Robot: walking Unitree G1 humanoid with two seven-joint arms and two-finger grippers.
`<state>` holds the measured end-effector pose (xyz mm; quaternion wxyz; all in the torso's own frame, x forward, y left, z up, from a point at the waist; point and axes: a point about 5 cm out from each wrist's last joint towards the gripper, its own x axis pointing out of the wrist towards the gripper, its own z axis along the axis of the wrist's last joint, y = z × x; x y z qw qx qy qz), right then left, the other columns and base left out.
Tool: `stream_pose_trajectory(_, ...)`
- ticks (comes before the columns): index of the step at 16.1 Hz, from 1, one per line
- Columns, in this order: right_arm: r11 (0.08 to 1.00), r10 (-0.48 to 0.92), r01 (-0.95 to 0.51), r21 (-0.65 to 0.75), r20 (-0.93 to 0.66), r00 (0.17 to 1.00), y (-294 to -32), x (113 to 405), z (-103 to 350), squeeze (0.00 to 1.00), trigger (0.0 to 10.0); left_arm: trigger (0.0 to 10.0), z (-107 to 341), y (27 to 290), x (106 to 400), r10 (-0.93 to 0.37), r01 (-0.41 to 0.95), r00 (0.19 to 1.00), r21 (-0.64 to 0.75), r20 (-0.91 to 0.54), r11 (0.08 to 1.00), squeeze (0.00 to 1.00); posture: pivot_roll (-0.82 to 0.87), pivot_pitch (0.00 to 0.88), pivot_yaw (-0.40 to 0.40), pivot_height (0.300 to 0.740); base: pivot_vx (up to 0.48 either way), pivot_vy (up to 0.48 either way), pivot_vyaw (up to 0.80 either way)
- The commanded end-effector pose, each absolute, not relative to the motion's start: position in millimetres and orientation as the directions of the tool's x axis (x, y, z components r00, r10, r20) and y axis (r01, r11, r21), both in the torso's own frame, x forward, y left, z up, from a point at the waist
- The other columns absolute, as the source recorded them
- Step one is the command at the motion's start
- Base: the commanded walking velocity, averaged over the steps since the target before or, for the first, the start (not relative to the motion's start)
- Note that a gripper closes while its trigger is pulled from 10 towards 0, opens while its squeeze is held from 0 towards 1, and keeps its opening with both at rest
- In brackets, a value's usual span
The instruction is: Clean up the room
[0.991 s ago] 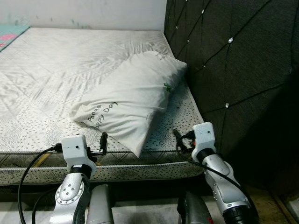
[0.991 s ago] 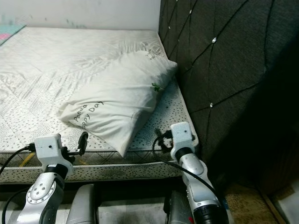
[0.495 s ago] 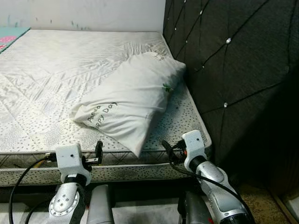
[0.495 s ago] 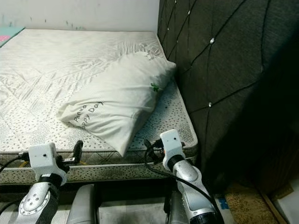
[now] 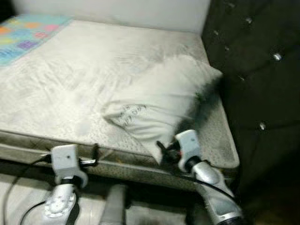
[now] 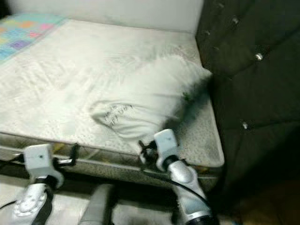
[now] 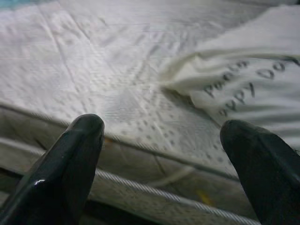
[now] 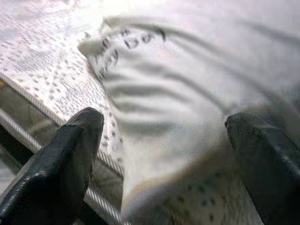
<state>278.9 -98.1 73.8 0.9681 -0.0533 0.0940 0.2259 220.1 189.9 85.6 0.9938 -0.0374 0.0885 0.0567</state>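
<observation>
While the pillow (image 5: pixel 164 98) lies on the mattress (image 5: pixel 70 84) beside the headboard (image 5: pixel 253 70), right pincer (image 8: pixel 164 154) gapes wide at its corner; left pincer (image 7: pixel 164 154) wide open too.

Ahead of me the dark tufted headboard (image 5: pixel 262 70) stands along the right side of the bed, studded with small shiny buttons. A pale wall (image 5: pixel 117 9) runs across the far end of the bed. At the far left lies a patch of colourful patterned cloth (image 5: pixel 28 35) in teal, pink and yellow squares, too blurred for me to make out more.
</observation>
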Motion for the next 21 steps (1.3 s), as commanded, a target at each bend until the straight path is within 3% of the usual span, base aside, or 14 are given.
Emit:
stream_pose_trajectory(1, 0.906, 0.390, -0.415, -0.079, -0.218, 0.894, -111.8, 280.3, 74.0, 0.00, 10.0, 10.0, 89.7, 179.9, 222.4, 0.074, -0.089, 0.983, -0.081, -0.168, 0.993, 0.00, -0.04, 0.000, -0.044, 0.574, 0.000, 0.000, 0.80)
stream_pose_trajectory(12, 0.908, 0.387, -0.412, -0.073, -0.230, 0.893, -113.2, 282.9, 72.8, 0.00, 10.0, 10.0, 90.9, 175.7, 225.5, 0.032, -0.048, 0.988, -0.104, -0.151, 0.993, 0.00, -0.03, 0.000, -0.052, 0.574, 0.000, 0.000, 0.00)
stream_pose_trajectory(21, 0.908, 0.386, -0.412, -0.080, -0.227, 0.894, -112.9, 285.9, 74.1, 0.00, 10.0, 10.0, 91.3, 174.4, 228.2, 0.021, -0.037, 0.989, -0.107, -0.143, 0.994, 0.00, -0.04, 0.000, -0.052, 0.574, 0.273, 0.000, 0.00)
